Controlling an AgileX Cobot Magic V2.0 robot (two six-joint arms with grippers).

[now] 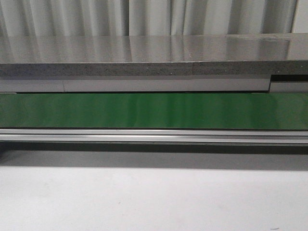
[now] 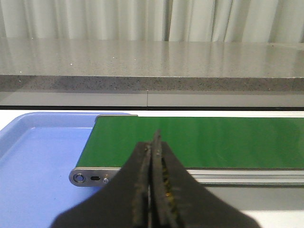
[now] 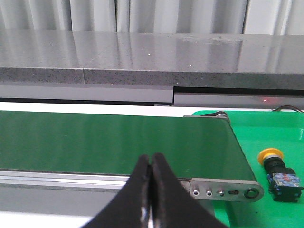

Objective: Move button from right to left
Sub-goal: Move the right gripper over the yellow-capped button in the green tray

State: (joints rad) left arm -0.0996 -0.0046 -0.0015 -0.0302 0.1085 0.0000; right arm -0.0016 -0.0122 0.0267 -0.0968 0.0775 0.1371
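Observation:
The button [image 3: 278,173], with a yellow mushroom head and a black body, lies on its side on a bright green tray [image 3: 285,137] just past the right end of the green belt [image 3: 114,142]. My right gripper [image 3: 151,161] is shut and empty, in front of the belt and to the left of the button. My left gripper [image 2: 153,142] is shut and empty, in front of the belt's left end [image 2: 190,140]. A blue tray [image 2: 38,161] lies beside that end. The front view shows only the belt [image 1: 154,110]; the button and both grippers are out of it.
A grey stone counter [image 1: 144,55] with pale curtains behind it runs along the far side of the belt. The belt's aluminium side rail [image 1: 154,136] runs along its near edge. White table surface [image 1: 154,197] lies in front.

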